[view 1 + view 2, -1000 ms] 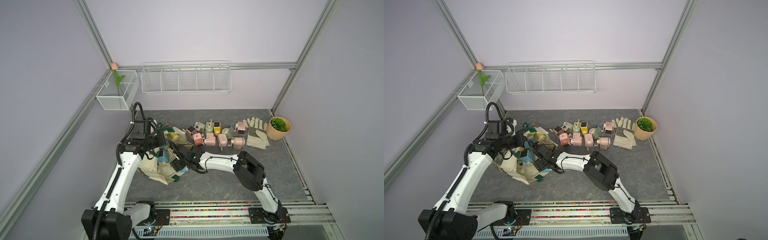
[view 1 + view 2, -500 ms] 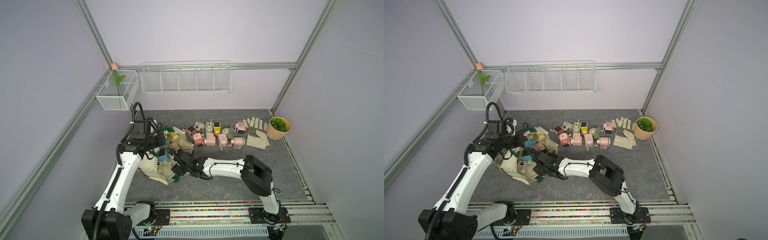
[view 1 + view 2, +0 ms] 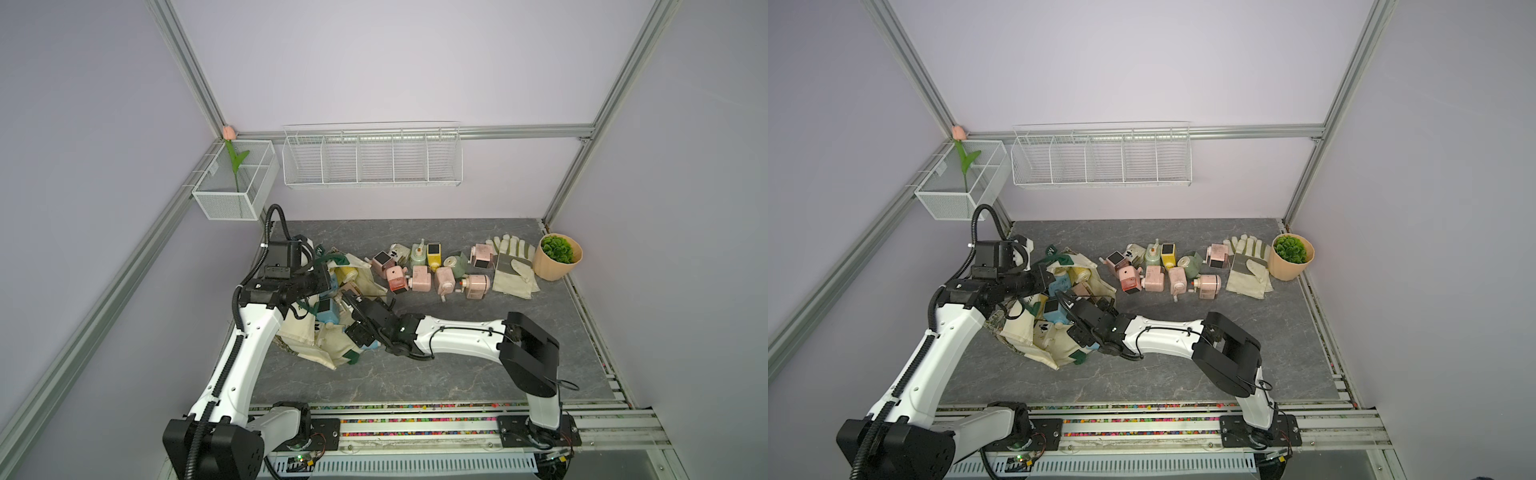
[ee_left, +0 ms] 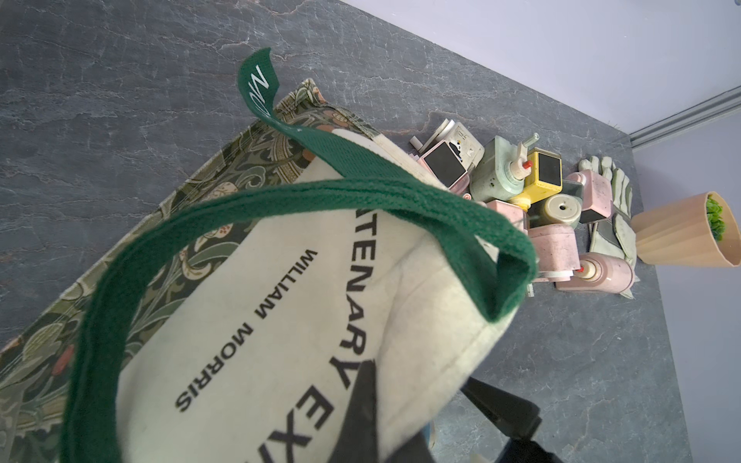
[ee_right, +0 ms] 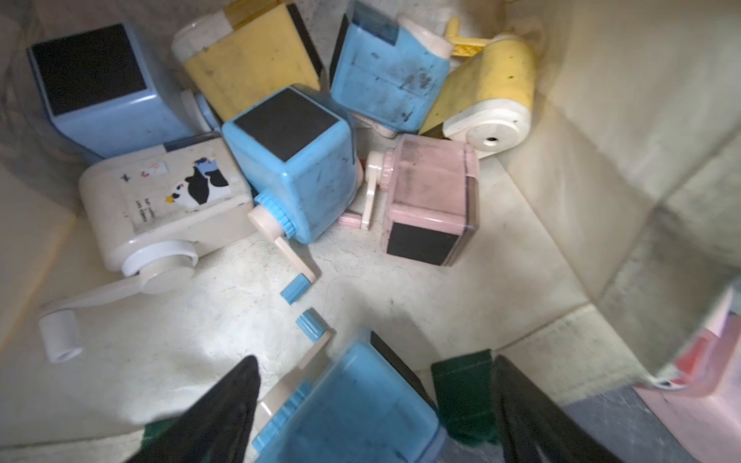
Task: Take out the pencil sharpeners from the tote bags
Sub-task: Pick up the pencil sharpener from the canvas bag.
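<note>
– Right gripper: how did it stand?
– Jaws wide, tips inside the mouth of the cream canvas tote bag with dark green handles. A sky-blue boxy plastic pencil sharpener lay between the fingers at the bag's rim, with a gap showing beside one finger.
– Which way did it point?
– Its long axis ran along the fingers, crank knob leading deeper into the bag, dark window toward one finger. Beyond it, more pastel sharpeners sat jumbled on the bag's floor: blue, yellow, pink, and one cream with a cartoon sticker.
– And the left gripper?
– Clamped tight on the bag's cream rim, holding it raised.
– Around them?
– The bag lay on its side on the grey marbled tabletop. A cluster of pink, green and yellow sharpeners stood out on the slab. Past them lay pale work gloves, then a tan ribbed pot with a green plant. White wire baskets hung on the lilac back wall.
</note>
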{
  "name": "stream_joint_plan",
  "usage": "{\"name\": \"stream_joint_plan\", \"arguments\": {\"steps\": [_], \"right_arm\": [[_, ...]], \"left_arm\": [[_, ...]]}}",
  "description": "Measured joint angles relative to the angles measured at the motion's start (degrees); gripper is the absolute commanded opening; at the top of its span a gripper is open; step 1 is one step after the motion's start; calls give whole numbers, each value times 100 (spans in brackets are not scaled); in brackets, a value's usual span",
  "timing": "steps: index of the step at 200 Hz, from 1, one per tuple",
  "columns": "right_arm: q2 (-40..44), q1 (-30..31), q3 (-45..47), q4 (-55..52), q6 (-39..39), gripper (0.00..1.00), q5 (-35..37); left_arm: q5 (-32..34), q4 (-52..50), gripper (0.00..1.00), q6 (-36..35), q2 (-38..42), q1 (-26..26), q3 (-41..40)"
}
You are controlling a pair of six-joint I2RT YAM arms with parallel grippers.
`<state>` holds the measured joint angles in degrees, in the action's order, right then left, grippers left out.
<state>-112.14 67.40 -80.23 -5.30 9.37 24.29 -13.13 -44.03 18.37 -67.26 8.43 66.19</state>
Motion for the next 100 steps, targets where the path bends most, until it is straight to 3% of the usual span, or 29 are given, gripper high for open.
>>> {"name": "stream_joint_plan", "arguments": {"steps": [64, 100], "right_arm": [[83, 0, 308, -66, 1300, 90, 59], [-358, 11, 118, -120, 1646, 90, -83]], "left_arm": [[-2, 0, 0, 0, 0, 0, 0], [-2, -2, 0, 0, 22, 0, 0]]}}
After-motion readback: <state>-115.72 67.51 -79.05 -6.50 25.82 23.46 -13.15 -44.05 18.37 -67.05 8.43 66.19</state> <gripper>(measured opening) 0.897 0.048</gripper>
